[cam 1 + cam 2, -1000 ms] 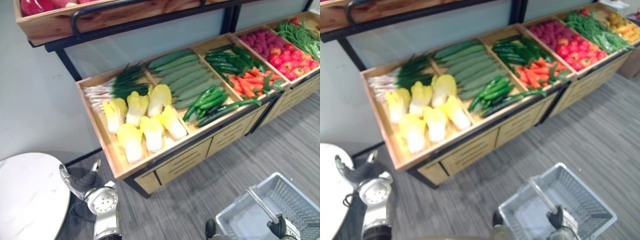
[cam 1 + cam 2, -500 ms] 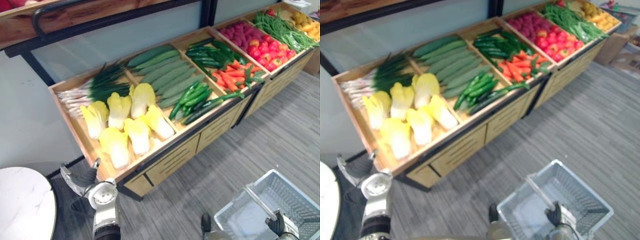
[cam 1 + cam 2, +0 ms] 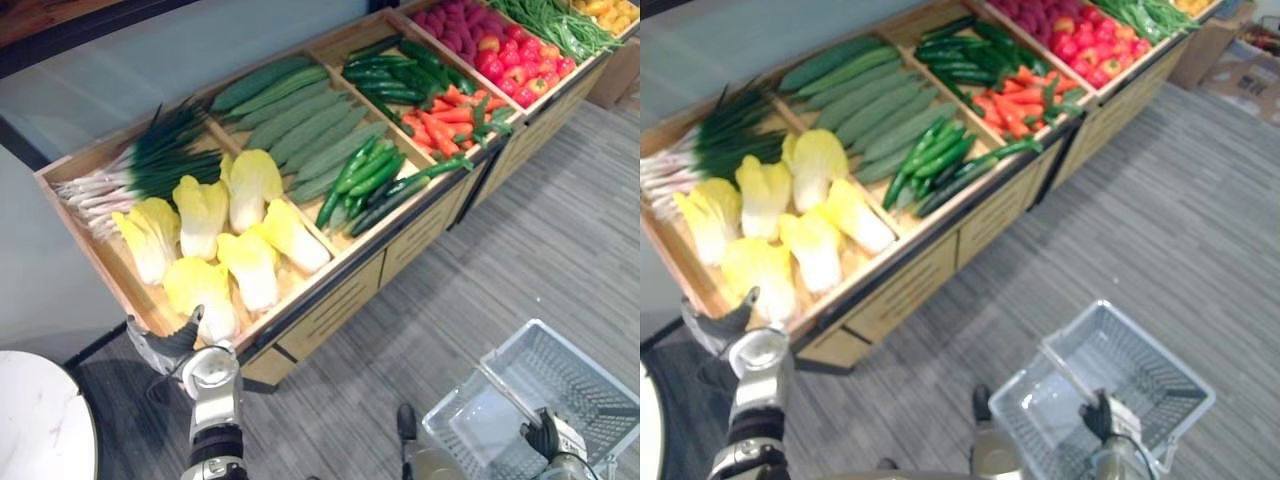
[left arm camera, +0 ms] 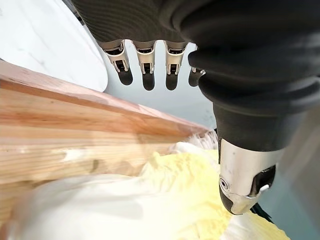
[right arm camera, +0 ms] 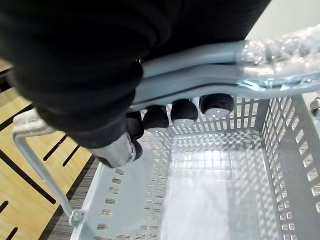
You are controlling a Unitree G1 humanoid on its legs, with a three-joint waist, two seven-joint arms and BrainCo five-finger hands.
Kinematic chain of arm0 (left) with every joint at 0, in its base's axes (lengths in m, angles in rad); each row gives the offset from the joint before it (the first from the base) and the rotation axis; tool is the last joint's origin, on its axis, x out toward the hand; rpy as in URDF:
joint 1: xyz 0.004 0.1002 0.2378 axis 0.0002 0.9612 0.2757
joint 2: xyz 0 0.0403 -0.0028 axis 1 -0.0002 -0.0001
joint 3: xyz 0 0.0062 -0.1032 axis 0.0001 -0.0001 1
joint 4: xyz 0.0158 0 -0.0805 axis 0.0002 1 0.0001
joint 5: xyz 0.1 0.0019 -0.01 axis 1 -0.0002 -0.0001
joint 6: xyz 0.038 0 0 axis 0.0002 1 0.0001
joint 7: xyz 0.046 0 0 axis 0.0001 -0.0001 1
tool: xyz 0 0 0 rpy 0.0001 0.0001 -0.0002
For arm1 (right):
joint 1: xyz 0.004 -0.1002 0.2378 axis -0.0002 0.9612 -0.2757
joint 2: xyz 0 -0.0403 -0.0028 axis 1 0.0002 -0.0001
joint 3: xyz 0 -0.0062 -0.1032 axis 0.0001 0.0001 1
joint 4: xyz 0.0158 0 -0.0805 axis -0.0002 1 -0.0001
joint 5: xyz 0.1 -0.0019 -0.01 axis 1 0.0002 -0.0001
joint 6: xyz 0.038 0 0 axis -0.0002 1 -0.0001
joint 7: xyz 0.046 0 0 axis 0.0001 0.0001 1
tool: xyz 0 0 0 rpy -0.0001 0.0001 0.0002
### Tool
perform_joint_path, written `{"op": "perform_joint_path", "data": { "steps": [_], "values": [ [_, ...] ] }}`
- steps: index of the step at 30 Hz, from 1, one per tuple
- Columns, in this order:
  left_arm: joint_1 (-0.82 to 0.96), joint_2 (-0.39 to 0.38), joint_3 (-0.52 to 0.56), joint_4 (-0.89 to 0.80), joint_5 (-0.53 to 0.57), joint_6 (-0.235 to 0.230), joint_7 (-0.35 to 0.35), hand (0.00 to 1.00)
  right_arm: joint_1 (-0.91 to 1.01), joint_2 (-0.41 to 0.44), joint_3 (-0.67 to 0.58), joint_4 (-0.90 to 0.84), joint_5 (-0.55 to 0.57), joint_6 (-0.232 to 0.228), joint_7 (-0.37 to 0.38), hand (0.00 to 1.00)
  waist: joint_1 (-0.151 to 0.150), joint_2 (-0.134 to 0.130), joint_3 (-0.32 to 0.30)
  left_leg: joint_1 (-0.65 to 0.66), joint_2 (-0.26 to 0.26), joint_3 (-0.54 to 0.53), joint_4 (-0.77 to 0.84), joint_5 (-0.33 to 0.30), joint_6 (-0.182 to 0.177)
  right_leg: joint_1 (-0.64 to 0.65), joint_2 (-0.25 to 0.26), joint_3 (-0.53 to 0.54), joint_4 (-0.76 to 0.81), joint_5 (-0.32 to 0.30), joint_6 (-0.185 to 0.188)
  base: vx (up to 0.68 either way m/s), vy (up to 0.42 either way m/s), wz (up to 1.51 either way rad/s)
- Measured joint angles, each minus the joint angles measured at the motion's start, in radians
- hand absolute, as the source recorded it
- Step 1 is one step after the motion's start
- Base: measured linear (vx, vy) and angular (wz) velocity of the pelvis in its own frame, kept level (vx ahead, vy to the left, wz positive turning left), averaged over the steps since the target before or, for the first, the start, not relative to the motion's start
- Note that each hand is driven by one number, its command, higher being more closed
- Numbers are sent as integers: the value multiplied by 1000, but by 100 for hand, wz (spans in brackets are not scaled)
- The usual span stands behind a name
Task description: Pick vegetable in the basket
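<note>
— Where's the cabbage (image 3: 202,292)?
— Front left corner of the stand (image 3: 335,292), just beside the left hand (image 3: 168,345), fingers straight, holding nothing.
— The right hand (image 3: 547,438)?
— Curled round the handle (image 5: 200,75) of the basket (image 3: 562,372).

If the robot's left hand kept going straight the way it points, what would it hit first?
Probably the vegetable stand's wooden rim at its near corner, with a yellow cabbage just behind it. Depth is unclear, so the open left hand may clear the rim.
</note>
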State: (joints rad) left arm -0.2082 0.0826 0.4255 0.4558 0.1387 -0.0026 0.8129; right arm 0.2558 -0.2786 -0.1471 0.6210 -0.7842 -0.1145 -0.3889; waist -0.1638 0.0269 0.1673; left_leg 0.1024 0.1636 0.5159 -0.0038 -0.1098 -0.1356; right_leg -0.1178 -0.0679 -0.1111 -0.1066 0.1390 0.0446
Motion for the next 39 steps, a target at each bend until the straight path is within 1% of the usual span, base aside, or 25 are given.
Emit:
{"op": "perform_joint_path", "data": {
  "steps": [13, 16, 22, 31, 39],
  "values": [
    [-5, 0, -19, 31, 0, 1, 10, 0, -1, -1, 33, -17, 0, -3, -20, 100, -3, -10, 17, -30, 5, 8, 7, -4, -6, -40, 6, 16, 0, 7, -1, -45, -47, -4],
    [-6, 0, -18, 40, 0, 1, 12, 0, -4, -1, 39, -17, 0, -10, -23, 100, 0, -13, 18, -33, 5, 25, 7, -13, -7, -53, 10, 33, 0, 10, 3, -29, -36, -15],
    [-45, 2, -17, 88, -7, 1, 16, 0, -4, -1, 44, -16, 0, -21, -41, 100, -4, -17, 25, -36, 4, 32, 7, -13, -7, -63, 12, 41, 0, 17, -1, -15, -35, -6],
    [-85, 29, -4, 112, -10, 1, 36, 0, -23, -17, 80, -15, 0, -30, -46, 100, -23, -21, 43, -53, 4, 52, 13, -13, -8, -90, 16, 62, 0, 22, -5, -20, -43, -8],
    [-120, 49, 11, 172, -17, 2, 43, 0, -30, -18, 99, -8, 1, -33, -59, 100, -24, -28, 47, -82, 9, 52, 32, -15, -9, -116, 17, 66, 4, 23, -5, -30, -51, -2]
  ]
}}
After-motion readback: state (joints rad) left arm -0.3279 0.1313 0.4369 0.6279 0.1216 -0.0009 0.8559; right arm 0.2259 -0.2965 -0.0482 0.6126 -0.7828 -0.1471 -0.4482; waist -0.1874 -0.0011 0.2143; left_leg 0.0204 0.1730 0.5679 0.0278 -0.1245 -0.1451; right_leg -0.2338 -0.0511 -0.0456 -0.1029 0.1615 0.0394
